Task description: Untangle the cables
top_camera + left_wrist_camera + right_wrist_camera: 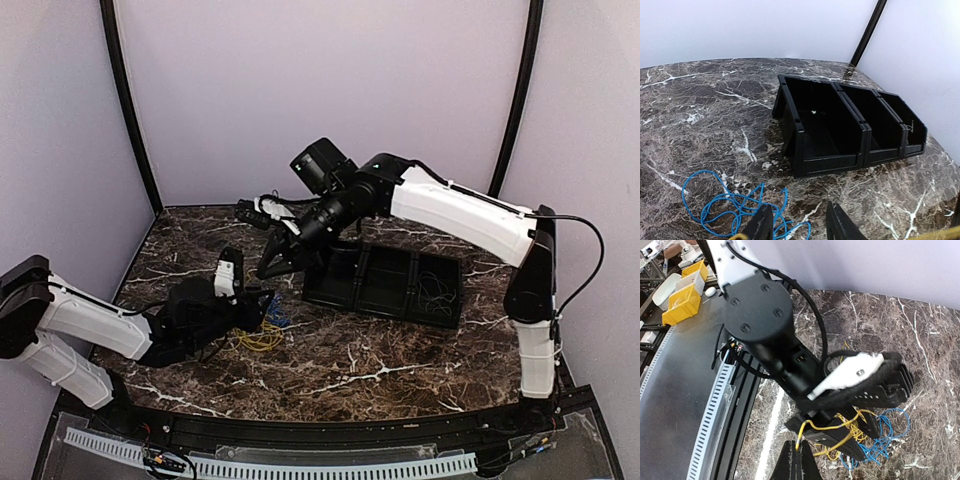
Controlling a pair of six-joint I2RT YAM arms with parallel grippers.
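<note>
The left gripper point(800, 221), fingers apart, hangs low over the thin blue cable point(742, 206) and thin yellow cable point(850, 427) tangled on the dark marble table point(700, 115); the right gripper point(798, 452), fingers pressed together, meets the yellow end; beyond stands the black three-compartment plastic tray point(860, 127).

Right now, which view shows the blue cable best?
Left wrist: the blue cable lies in open loops on the marble table, partly hidden by a gripper finger. Top external shows only a small blue patch beside the left arm. Right wrist shows it tangled with the yellow cable, partly behind the left arm.
</note>
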